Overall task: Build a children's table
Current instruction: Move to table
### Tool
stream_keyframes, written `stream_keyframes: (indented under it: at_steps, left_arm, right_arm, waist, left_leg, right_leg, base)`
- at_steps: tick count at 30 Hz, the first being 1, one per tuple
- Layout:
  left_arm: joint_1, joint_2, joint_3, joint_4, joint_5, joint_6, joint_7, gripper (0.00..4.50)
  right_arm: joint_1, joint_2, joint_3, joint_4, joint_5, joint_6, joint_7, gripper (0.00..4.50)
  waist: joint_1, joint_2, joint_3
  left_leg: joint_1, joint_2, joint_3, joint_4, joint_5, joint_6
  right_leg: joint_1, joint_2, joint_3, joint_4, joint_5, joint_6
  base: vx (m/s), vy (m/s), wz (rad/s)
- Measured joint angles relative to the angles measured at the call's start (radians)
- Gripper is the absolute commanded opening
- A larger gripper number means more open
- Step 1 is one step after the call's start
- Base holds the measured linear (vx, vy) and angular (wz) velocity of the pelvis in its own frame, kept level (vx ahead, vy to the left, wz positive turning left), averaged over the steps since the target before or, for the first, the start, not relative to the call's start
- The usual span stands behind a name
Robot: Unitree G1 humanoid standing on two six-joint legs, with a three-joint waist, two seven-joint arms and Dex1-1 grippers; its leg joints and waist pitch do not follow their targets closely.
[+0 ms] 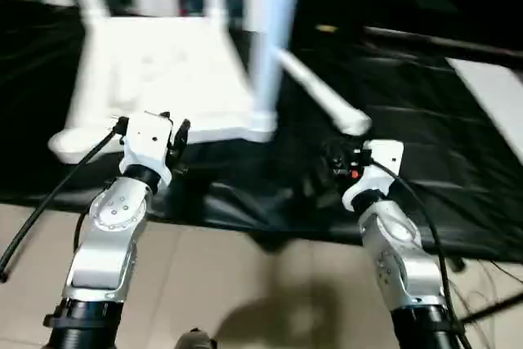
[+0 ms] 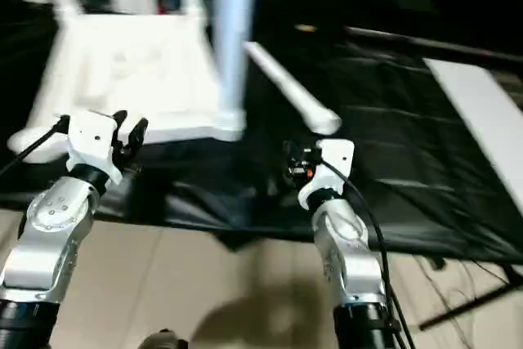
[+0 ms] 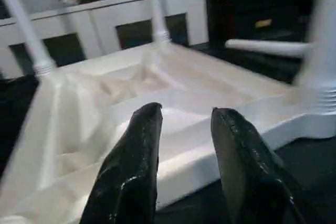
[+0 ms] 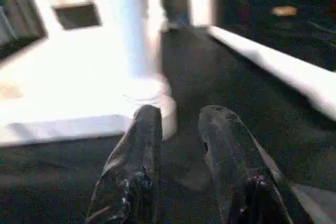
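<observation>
Just beyond my right hand (image 1: 341,163), parted and empty, the loose leg (image 1: 320,97) lies with its wide end nearest and its length running away toward the upturned table top (image 1: 163,79), farther from my empty, parted left hand (image 3: 184,145).

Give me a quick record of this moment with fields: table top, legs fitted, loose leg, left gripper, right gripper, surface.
table top: white top lying upside down, ribbed underside up
legs fitted: three upright in corner sockets, the nearest at the corner by the right gripper
loose leg: one leg lying on the cloth beside the top
left gripper: open, empty, just short of the top's near edge
right gripper: open, empty, over the cloth near the fitted leg's base
surface: black cloth
other: flat white board at far right
</observation>
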Motion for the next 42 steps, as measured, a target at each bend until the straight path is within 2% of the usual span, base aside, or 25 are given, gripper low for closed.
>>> stream_keyframes:
  at_steps: [1, 2, 3, 4, 5, 6, 7, 8, 9, 11, 13, 14, 17, 18, 19, 22, 26, 27, 30, 33, 35, 36, 38, 40, 42]
  left_arm:
    - [-0.006, 0.0, 0.0, -0.002, 0.0, -0.001, -0.001, 1.78]
    - [-0.006, 0.002, 0.0, -0.002, 0.0, -0.002, -0.003, 1.78]
    - [-0.006, 0.006, 0.0, -0.002, 0.0, -0.003, -0.009, 1.78]
    - [-0.009, -0.005, -0.003, 0.003, -0.001, -0.005, -0.012, 1.78]
    - [-0.008, -0.016, -0.018, 0.003, -0.001, -0.007, -0.017, 1.78]
    - [-0.007, -0.026, -0.021, 0.009, -0.001, -0.006, -0.016, 1.78]
    - [-0.009, -0.022, -0.022, 0.012, 0.001, -0.005, -0.016, 1.78]
    - [-0.019, -0.017, -0.029, 0.013, 0.011, -0.005, -0.013, 1.78]
    - [-0.036, -0.009, -0.035, 0.013, 0.019, -0.006, -0.01, 1.78]
    - [-0.034, 0.0, -0.029, 0.017, 0.036, -0.007, 0.006, 1.78]
    - [-0.034, -0.006, -0.024, 0.018, 0.037, -0.008, 0.015, 1.78]
    - [-0.034, -0.015, -0.018, 0.018, 0.032, -0.008, 0.017, 1.78]
    - [-0.034, -0.025, -0.005, 0.023, 0.031, -0.007, 0.027, 1.78]
    - [-0.036, -0.027, -0.005, 0.023, 0.031, -0.007, 0.029, 1.78]
    - [-0.035, -0.039, -0.004, 0.025, 0.03, -0.006, 0.031, 1.78]
    - [-0.037, -0.056, -0.026, 0.026, 0.014, 0.0, 0.025, 1.78]
    - [-0.038, -0.064, -0.005, 0.025, -0.025, -0.001, 0.017, 1.78]
    - [-0.032, -0.065, 0.004, 0.024, -0.031, -0.001, 0.012, 1.78]
    - [-0.03, -0.077, 0.018, 0.026, -0.05, 0.001, 0.007, 1.78]
    - [-0.029, -0.088, 0.033, 0.025, -0.07, 0.002, 0.006, 1.78]
    - [-0.034, -0.102, 0.028, 0.024, -0.083, 0.006, 0.003, 2.05]
    - [-0.032, -0.111, 0.025, 0.021, -0.089, 0.006, 0.003, 2.12]
    - [-0.029, -0.111, 0.027, 0.021, -0.09, 0.008, 0.004, 2.15]
    - [-0.014, -0.104, 0.042, 0.022, -0.09, 0.009, 0.01, 2.41]
    - [-0.001, -0.098, 0.067, 0.022, -0.09, 0.014, 0.013, 2.52]
  right_arm:
    - [0.001, -0.002, -0.002, 0.0, 0.0, 0.0, -0.002, 1.3]
    - [0.001, -0.002, -0.004, 0.0, 0.001, 0.0, -0.003, 1.3]
    - [0.002, -0.001, -0.004, 0.0, 0.002, 0.0, -0.003, 1.3]
    - [0.01, -0.009, -0.013, 0.001, 0.004, 0.0, -0.005, 1.3]
    - [0.022, -0.015, -0.024, 0.008, 0.005, 0.0, -0.008, 1.3]
    - [0.03, -0.021, -0.038, 0.017, 0.005, 0.001, -0.012, 1.3]
    - [0.034, -0.023, -0.045, 0.017, 0.006, 0.001, -0.013, 1.3]
    - [0.035, -0.029, -0.05, 0.015, 0.005, -0.001, -0.013, 1.3]
    - [0.034, -0.03, -0.055, 0.014, 0.004, -0.003, -0.013, 1.3]
    - [0.035, -0.011, -0.043, 0.014, 0.002, -0.004, -0.012, 1.3]
    - [0.022, -0.002, -0.021, 0.014, 0.002, -0.005, -0.011, 1.3]
    - [0.013, -0.003, -0.021, 0.014, 0.002, -0.006, -0.012, 1.3]
    - [-0.006, -0.011, -0.021, 0.011, 0.002, -0.008, -0.01, 1.3]
    - [-0.007, -0.021, -0.022, 0.01, 0.001, -0.008, -0.008, 1.3]
    - [-0.005, -0.032, -0.028, 0.011, 0.001, -0.009, -0.005, 1.3]
    - [0.003, -0.058, -0.047, 0.021, -0.005, -0.008, -0.003, 1.3]
    - [-0.021, -0.067, -0.042, 0.021, -0.025, -0.013, -0.003, 1.3]
    - [-0.035, -0.063, -0.034, 0.022, -0.026, -0.013, -0.003, 1.3]
    - [-0.038, -0.067, -0.023, 0.022, -0.03, -0.021, -0.004, 1.3]
    - [-0.039, -0.085, -0.026, 0.022, -0.036, -0.023, -0.004, 1.3]
    - [-0.037, -0.095, -0.043, 0.023, -0.035, -0.024, -0.001, 1.61]
    - [-0.039, -0.102, -0.06, 0.022, -0.033, -0.028, 0.005, 1.61]
    - [-0.039, -0.112, -0.067, 0.023, -0.027, -0.03, 0.019, 1.7]
    - [-0.046, -0.111, -0.057, 0.023, -0.022, -0.028, 0.043, 2.04]
    - [-0.075, -0.092, -0.004, 0.023, -0.022, -0.022, 0.074, 2.1]
  waist:
    - [-0.002, -0.002, -0.001]
    - [-0.003, -0.01, -0.004]
    - [-0.002, -0.041, -0.01]
    - [0.008, -0.042, -0.006]
    - [0.027, -0.04, -0.003]
    - [0.036, -0.037, -0.001]
    - [0.033, -0.036, -0.001]
    - [0.018, -0.023, -0.003]
    - [-0.004, -0.015, -0.004]
    - [-0.047, 0.005, 0.0]
    - [-0.053, 0.021, -0.009]
    - [-0.051, 0.028, -0.014]
    - [-0.05, 0.012, -0.024]
    - [-0.048, -0.014, -0.031]
    - [-0.039, -0.01, -0.027]
    - [-0.028, -0.015, -0.017]
    - [-0.035, -0.013, -0.012]
    - [-0.031, -0.011, -0.004]
    - [-0.042, 0.002, 0.008]
    - [-0.059, 0.002, 0.015]
    - [-0.059, 0.003, 0.018]
    - [-0.059, -0.01, 0.014]
    - [-0.052, -0.006, 0.012]
    - [-0.037, -0.004, 0.01]
    - [-0.051, -0.014, 0.007]
  left_leg:
    - [-0.002, -0.013, 0.019, -0.004, 0.003, 0.015]
    - [-0.001, -0.023, 0.047, -0.009, 0.007, 0.024]
    - [0.002, -0.023, 0.133, -0.015, 0.004, 0.03]
    - [0.002, -0.018, 0.155, 0.005, -0.012, 0.018]
    - [0.007, -0.018, 0.114, 0.041, -0.046, -0.002]
    - [0.002, -0.044, -0.011, 0.135, -0.073, -0.04]
    - [0.019, -0.046, -0.061, 0.147, -0.08, -0.064]
    - [0.034, -0.028, -0.094, 0.097, -0.087, -0.089]
    - [0.038, -0.005, -0.09, 0.059, -0.098, -0.114]
    - [0.031, 0.004, -0.084, 0.055, -0.085, -0.095]
    - [0.016, 0.021, -0.096, 0.04, -0.065, -0.087]
    - [0.007, 0.028, -0.101, 0.027, -0.049, -0.084]
    - [-0.01, 0.025, -0.099, -0.005, -0.006, -0.079]
    - [-0.019, 0.013, -0.083, -0.008, 0.002, -0.082]
    - [-0.019, 0.017, -0.075, -0.015, 0.008, -0.082]
    - [0.002, 0.038, -0.039, -0.053, 0.027, -0.1]
    - [0.009, 0.055, -0.034, -0.052, 0.032, -0.109]
    - [0.024, 0.077, -0.011, -0.05, 0.025, -0.118]
    - [0.047, 0.088, -0.027, -0.063, 0.022, -0.118]
    - [0.078, 0.088, -0.031, -0.071, 0.022, -0.118]
    - [0.069, 0.07, -0.045, -0.073, 0.019, -0.117]
    - [0.059, 0.066, -0.048, -0.062, 0.009, -0.1]
    - [0.033, 0.072, -0.042, -0.024, -0.026, -0.045]
    - [0.051, 0.088, -0.031, -0.041, 0.006, -0.098]
    - [0.063, 0.063, -0.051, -0.047, -0.009, -0.089]
  right_leg:
    - [-0.023, 0.023, -0.009, 0.034, -0.01, 0.026]
    - [-0.03, 0.033, -0.016, 0.021, -0.01, 0.031]
    - [-0.032, 0.04, -0.002, -0.039, -0.003, -0.029]
    - [-0.039, 0.039, 0.033, -0.038, 0.002, -0.035]
    - [-0.038, 0.045, 0.061, -0.044, 0.015, -0.028]
    - [-0.036, 0.049, 0.091, -0.054, 0.03, -0.015]
    - [-0.034, 0.051, 0.115, -0.066, 0.043, -0.003]
    - [-0.029, 0.052, 0.11, -0.083, 0.062, 0.0]
    - [-0.029, 0.05, 0.102, -0.099, 0.075, -0.001]
    - [-0.018, 0.054, 0.084, -0.106, 0.077, -0.043]
    - [-0.022, 0.069, 0.038, -0.017, 0.066, -0.034]
    - [-0.021, 0.076, 0.03, -0.004, 0.059, -0.028]
    - [0.016, 0.062, 0.039, -0.069, 0.044, -0.021]
    - [0.041, 0.044, 0.061, -0.13, 0.009, 0.042]
    - [0.031, 0.042, 0.059, -0.122, 0.018, 0.025]
    - [0.026, 0.043, 0.061, -0.12, 0.027, 0.017]
    - [0.025, 0.043, 0.037, -0.124, 0.033, 0.007]
    - [0.027, 0.054, 0.044, -0.131, 0.033, 0.007]
    - [0.076, 0.043, -0.008, -0.175, 0.033, 0.007]
    - [0.106, 0.041, -0.016, -0.187, 0.03, 0.002]
    - [0.119, 0.029, -0.034, -0.185, 0.029, 0.004]
    - [0.119, 0.012, -0.053, -0.188, 0.028, 0.006]
    - [0.12, -0.001, -0.079, -0.187, 0.028, 0.008]
    - [0.128, 0.014, -0.062, -0.19, 0.024, 0.013]
    - [0.116, 0.02, -0.041, -0.149, -0.007, -0.037]
  base:
    - [-0.053, 0.199, -0.04]
    - [-0.053, 0.199, -0.04]
    - [-0.066, 0.166, -0.25]
    - [-0.028, 0.164, -0.44]
    - [-0.028, 0.164, -0.44]
    - [-0.019, 0.197, -0.62]
    - [-0.067, 0.222, -0.57]
    - [-0.067, 0.222, -0.57]
    - [-0.101, 0.23, 0.01]
    - [-0.097, 0.237, 0.27]
    - [-0.076, 0.143, 0.1]
    - [-0.078, 0.102, 0.07]
    - [-0.093, -0.007, -0.03]
    - [-0.115, -0.109, -0.03]
    - [-0.144, -0.121, -0.09]
    - [-0.138, -0.109, -0.09]
    - [-0.101, -0.065, -0.02]
    - [-0.115, -0.012, -0.18]
    - [0.003, 0.039, -0.25]
    - [0.021, 0.03, -0.12]
    - [0.0, 0.0, 0.0]
    - [0.039, 0.013, 0.37]
    - [0.072, -0.001, 0.46]
    - [0.14, 0.004, 0.21]
    - [0.187, 0.014, 0.12]
